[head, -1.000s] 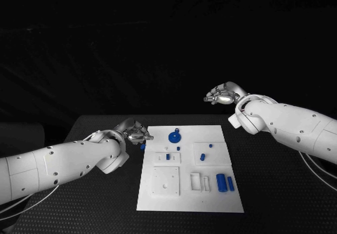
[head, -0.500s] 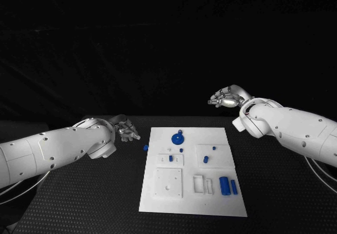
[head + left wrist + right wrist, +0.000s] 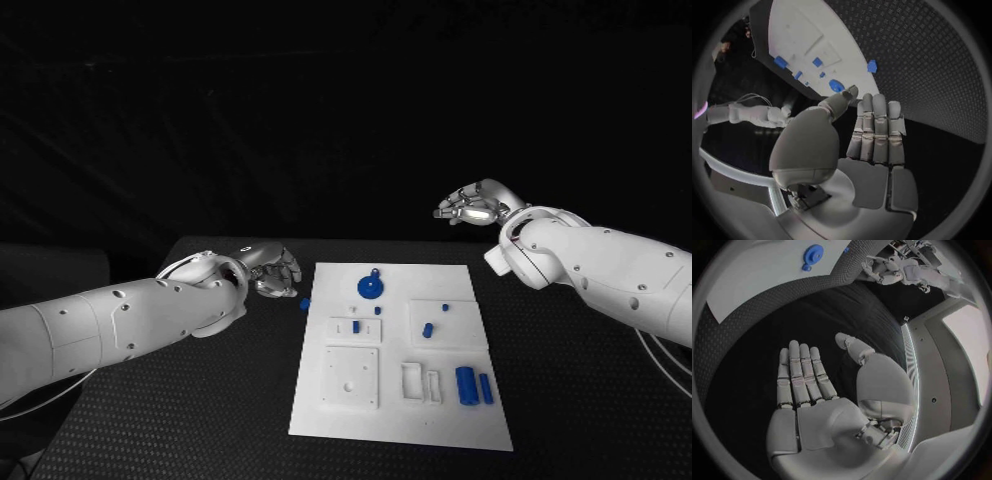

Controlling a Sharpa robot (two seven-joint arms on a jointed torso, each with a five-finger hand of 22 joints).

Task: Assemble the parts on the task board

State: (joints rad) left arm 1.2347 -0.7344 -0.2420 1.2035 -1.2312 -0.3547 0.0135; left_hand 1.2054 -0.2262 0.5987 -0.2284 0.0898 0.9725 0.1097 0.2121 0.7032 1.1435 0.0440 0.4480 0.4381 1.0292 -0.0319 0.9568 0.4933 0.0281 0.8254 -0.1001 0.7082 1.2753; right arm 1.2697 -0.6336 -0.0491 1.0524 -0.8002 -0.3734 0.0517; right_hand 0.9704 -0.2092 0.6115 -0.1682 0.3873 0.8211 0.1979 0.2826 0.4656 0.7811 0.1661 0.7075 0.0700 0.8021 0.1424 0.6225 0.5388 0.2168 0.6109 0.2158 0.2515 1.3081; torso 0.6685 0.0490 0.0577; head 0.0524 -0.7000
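Note:
The white task board (image 3: 433, 425) lies in the middle of the table. On it are a blue disc (image 3: 371, 288), small blue pieces (image 3: 427, 329) and two blue cylinders (image 3: 466, 385). One small blue piece (image 3: 304, 303) lies on the table just off the board's left edge. My left hand (image 3: 267, 270) hovers beside that piece, holding nothing. In the left wrist view the left hand (image 3: 873, 145) has its fingers part curled, with the loose piece (image 3: 872, 66) and the board (image 3: 798, 30) beyond them. My right hand (image 3: 476, 203) is raised past the board's far right corner, also open-palmed (image 3: 817, 390) and holding nothing.
The black table (image 3: 188, 400) has a textured mat around the board. The right wrist view shows the board's far end (image 3: 754, 280) with the blue disc (image 3: 812, 252), and my left arm (image 3: 898, 267) beyond it.
The whole view has shifted a little. My left hand has moved down closer to the loose blue piece at the board's left edge. The right hand stays raised in much the same place.

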